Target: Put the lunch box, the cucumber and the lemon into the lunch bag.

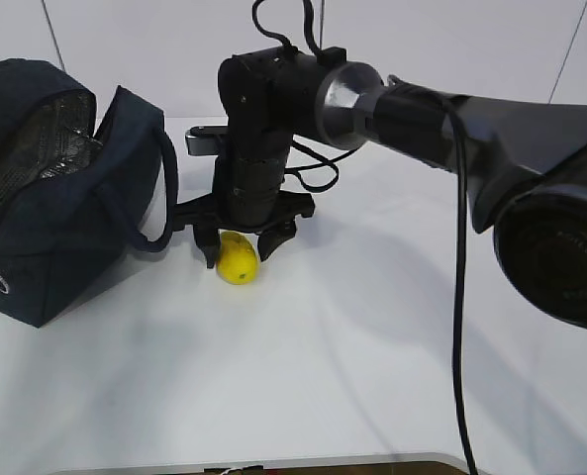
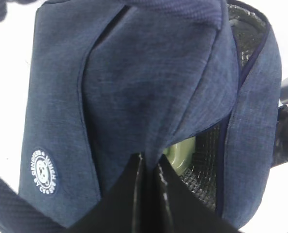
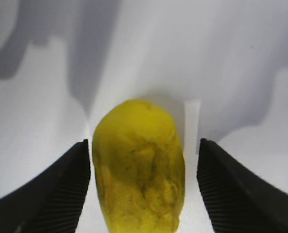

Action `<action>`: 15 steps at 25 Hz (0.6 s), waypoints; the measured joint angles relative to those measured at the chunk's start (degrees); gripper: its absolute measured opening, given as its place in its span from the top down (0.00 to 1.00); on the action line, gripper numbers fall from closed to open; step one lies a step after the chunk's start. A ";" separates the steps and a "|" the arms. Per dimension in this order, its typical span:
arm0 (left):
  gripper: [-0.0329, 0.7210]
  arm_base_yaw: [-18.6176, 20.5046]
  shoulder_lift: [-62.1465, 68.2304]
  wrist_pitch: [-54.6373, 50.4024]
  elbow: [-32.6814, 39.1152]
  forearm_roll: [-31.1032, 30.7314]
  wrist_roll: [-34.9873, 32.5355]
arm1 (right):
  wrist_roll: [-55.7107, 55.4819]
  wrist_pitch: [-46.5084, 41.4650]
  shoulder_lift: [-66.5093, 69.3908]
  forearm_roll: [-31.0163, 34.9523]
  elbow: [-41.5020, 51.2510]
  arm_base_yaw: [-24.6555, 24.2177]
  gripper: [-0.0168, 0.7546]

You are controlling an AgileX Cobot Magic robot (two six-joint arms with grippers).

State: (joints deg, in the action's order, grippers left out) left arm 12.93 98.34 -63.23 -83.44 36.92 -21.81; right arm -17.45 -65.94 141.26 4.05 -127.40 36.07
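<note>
A small bright yellow oval lemon with a bumpy skin [image 3: 139, 167] lies on a plain white table [image 1: 372, 376], just right of the lunch bag's base. In the right wrist view its long axis runs straight away from the camera, in line with the pincer's reach and crosswise to the direction the jaws close.

The right gripper [image 3: 144, 187], black with ribbed pads, hangs directly over the lemon with its jaws wide apart, one finger on each side. The left finger sits almost against the lemon's flank; the right finger [image 3: 226, 184] stands clearly apart from it. Nothing is gripped yet. Judging by this, the coming move is simply to close on the fruit's narrow width, and it may be nudged sideways as the nearer finger meets it first.

To the left stands a large boxy dark navy fabric lunch bag [image 1: 65, 218] with strap handles, its top gaping to show silvery lining. The left gripper [image 2: 148, 167] is pressed shut, apparently pinching the bag's fabric edge to hold the mouth open. A pale sage-green lid of the lunch box [image 2: 180, 153] shows inside. The cucumber is not visible.

The table around the lemon is bare, leaving free room to lift and swing left toward the opening.
</note>
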 joint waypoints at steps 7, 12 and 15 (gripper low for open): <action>0.97 0.00 0.00 0.00 0.00 -0.09 0.00 | 0.00 0.33 0.00 -0.10 0.00 0.00 0.27; 0.97 0.00 0.00 0.05 0.00 -0.09 0.00 | -0.10 0.34 0.00 -0.10 0.00 0.00 0.31; 0.97 0.00 0.00 0.05 0.00 -0.09 0.00 | -0.10 0.34 0.00 -0.10 0.00 0.00 0.38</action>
State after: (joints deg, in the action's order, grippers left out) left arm 12.93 98.34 -63.18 -83.44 36.83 -21.81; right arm -17.55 -65.59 141.26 3.94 -127.40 36.07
